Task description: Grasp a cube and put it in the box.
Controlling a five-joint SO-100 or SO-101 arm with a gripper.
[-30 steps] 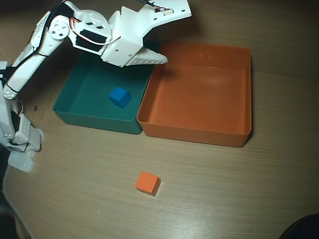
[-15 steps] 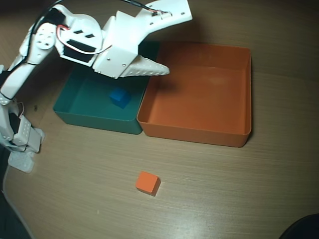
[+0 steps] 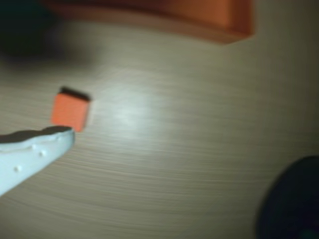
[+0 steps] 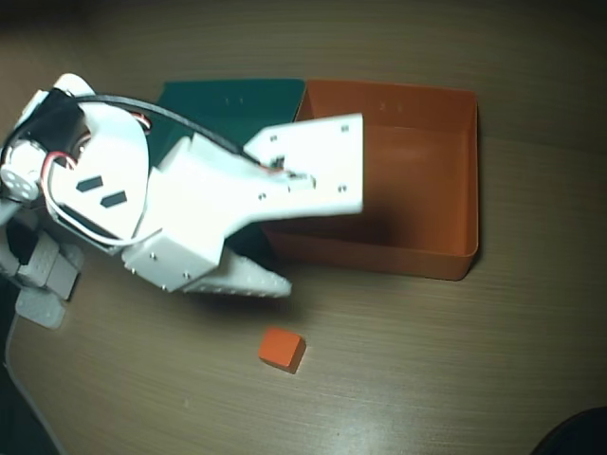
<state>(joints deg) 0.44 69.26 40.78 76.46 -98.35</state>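
My end effector hangs above the desk, near the cube but not touching it, and grasping nothing; its 2 fingers look parted in the overhead view. The cube sits on bare desk, in front of the box and well apart from it. To grasp cleanly, I should centre both fingers around the cube, with the white finger just beside it, before clenching.

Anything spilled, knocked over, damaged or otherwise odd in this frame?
Nothing stands out. The orange cube sits flat on the table, outside the upright, empty orange tray. The gripper hangs above it; the arm hides most of the teal tray.
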